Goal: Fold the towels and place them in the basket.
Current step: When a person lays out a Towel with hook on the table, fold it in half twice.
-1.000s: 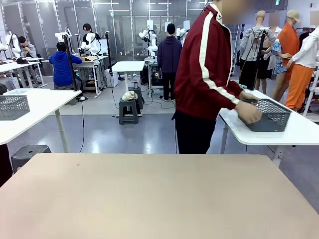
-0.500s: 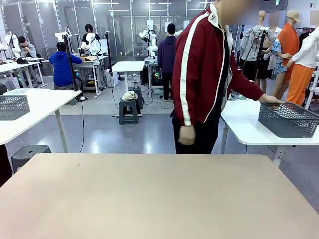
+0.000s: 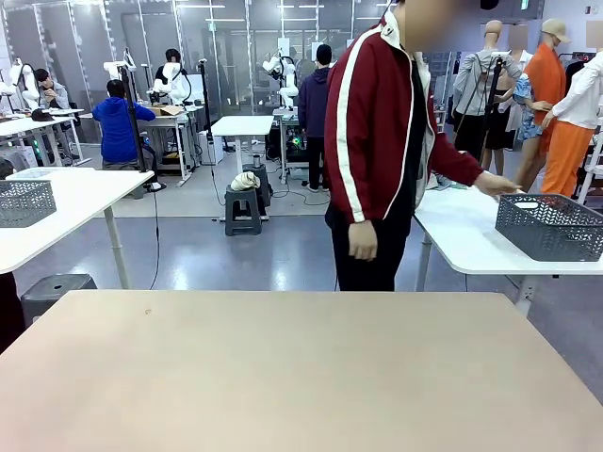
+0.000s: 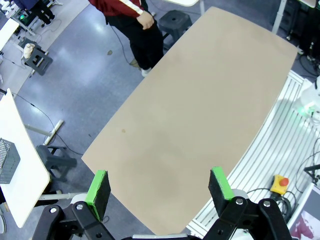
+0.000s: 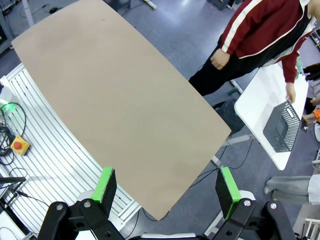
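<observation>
— Nearest first?
— Up close, left gripper (image 4: pixel 159 187): green pads (image 4: pixel 98 186) spread wide, nothing between them, hanging above the bare tan table (image 4: pixel 200 100).
— And the other side?
— Same for the right gripper (image 5: pixel 166 189): splayed apart, gripping nothing, high over a corner of that tabletop.
— Beyond the table?
— At the far edge, a person (image 3: pixel 377 132) in a red jacket with white stripes. One hand (image 3: pixel 362 240) hanging at the hip, other hand (image 3: pixel 497 183) stretched out to picture right.
— Toward what?
— Toward the dark grey basket (image 3: pixel 551 226), lattice-sided, upright on a white side table (image 3: pixel 462 235), well apart from both grippers. Close by its near corner; touching or not, cannot tell.
— Farther still?
— At far left, a second grey basket (image 3: pixel 24 202) on another white table (image 3: pixel 75 202).
</observation>
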